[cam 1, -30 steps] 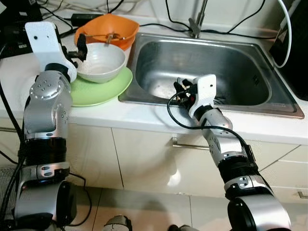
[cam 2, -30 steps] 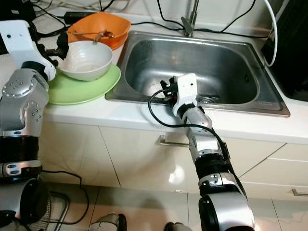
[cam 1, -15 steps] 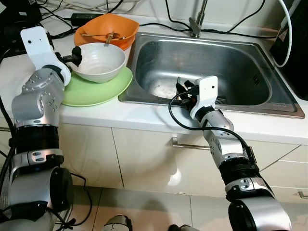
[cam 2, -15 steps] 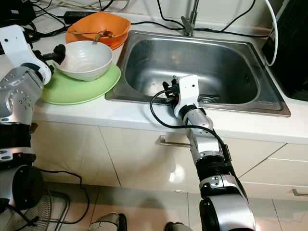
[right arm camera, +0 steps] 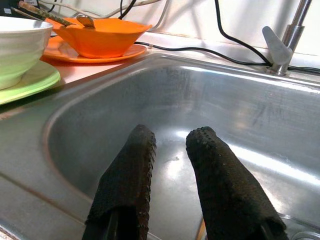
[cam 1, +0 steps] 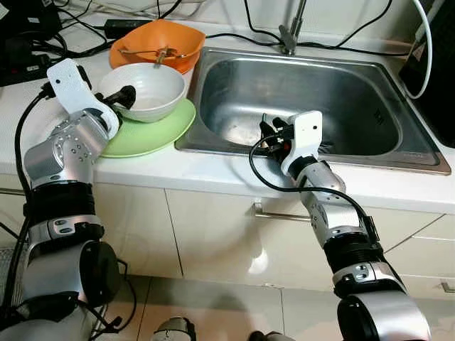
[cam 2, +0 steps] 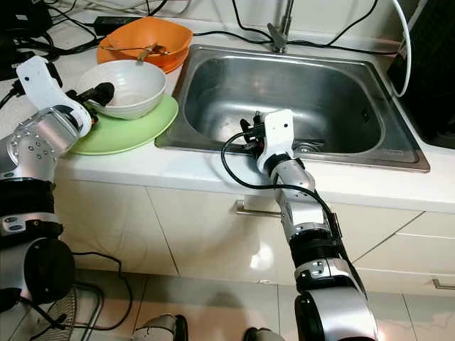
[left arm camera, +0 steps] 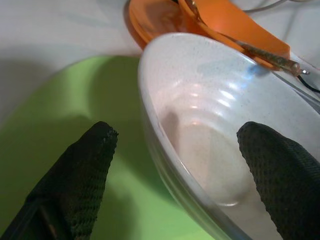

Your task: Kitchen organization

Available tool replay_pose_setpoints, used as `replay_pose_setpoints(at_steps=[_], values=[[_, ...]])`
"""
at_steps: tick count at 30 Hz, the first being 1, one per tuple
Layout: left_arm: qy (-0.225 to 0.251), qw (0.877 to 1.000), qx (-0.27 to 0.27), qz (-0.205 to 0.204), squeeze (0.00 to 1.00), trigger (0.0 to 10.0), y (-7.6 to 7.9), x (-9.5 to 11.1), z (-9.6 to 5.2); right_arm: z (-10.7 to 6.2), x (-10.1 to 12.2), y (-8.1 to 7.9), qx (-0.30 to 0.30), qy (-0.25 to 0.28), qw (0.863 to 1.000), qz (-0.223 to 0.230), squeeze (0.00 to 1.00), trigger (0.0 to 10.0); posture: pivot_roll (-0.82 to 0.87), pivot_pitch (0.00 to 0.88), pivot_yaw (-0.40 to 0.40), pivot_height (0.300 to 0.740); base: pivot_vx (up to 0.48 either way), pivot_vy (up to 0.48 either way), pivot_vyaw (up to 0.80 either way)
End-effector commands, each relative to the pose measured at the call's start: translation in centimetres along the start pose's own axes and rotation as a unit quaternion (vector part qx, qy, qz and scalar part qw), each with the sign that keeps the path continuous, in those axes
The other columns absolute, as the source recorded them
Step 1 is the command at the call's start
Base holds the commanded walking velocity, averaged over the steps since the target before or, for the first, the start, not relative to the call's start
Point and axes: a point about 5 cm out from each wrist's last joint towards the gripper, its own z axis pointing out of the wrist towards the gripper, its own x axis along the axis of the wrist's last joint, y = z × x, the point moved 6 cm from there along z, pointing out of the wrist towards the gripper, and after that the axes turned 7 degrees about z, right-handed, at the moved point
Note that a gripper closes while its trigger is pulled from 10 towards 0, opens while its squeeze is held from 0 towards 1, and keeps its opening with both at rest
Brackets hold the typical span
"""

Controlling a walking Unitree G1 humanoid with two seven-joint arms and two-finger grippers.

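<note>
Left gripper (left arm camera: 175,165) now astride bowl (cam 1: 146,89) rim (unlabelled)

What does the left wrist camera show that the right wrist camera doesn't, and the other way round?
Left wrist view alone: the left gripper open, one finger inside the white bowl and one outside over the green plate.

Right wrist view alone: the right gripper open and empty over the steel sink, with the faucet behind.

Shared: white bowl, green plate, and orange bowl holding utensils.
</note>
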Motion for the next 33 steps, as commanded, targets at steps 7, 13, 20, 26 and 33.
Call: replay_pose_setpoints(at_steps=[7, 13, 20, 26, 33], values=[[-0.025, 0.999, 0.003, -0.021, 0.00, 0.0, 0.4, -1.6, -0.1, -0.1, 0.0, 0.1, 0.000, -0.004, 1.000, -0.001, 0.00, 10.0, 0.15, 0.063, -0.006, 0.740, 0.000, 0.000, 0.00], [-0.028, 0.999, -0.001, -0.025, 0.00, 0.0, 0.7, -1.9, -0.3, 0.0, 0.0, 0.0, 0.002, -0.004, 1.000, -0.002, 0.00, 10.0, 0.15, 0.057, -0.006, 0.740, 0.000, 0.000, 0.00], [-0.028, 0.999, 0.000, -0.031, 0.00, 0.0, 0.9, -2.1, -0.6, 0.1, 0.1, 0.0, 0.002, -0.003, 1.000, -0.003, 0.00, 10.0, 0.15, 0.052, -0.009, 0.740, 0.000, 0.000, 0.00], [-0.030, 0.999, 0.003, -0.035, 0.00, 0.0, 0.8, -2.4, -0.8, 0.1, 0.1, 0.0, 0.003, -0.004, 1.000, -0.004, 0.00, 10.0, 0.16, 0.053, -0.010, 0.740, 0.000, 0.000, 0.00], [-0.026, 0.999, 0.017, -0.033, 0.00, 0.0, 0.4, -2.6, -1.2, 0.2, 0.1, -0.1, 0.005, -0.005, 1.000, -0.004, 0.00, 10.0, 0.16, 0.059, -0.013, 0.740, 0.000, 0.000, 0.00]])
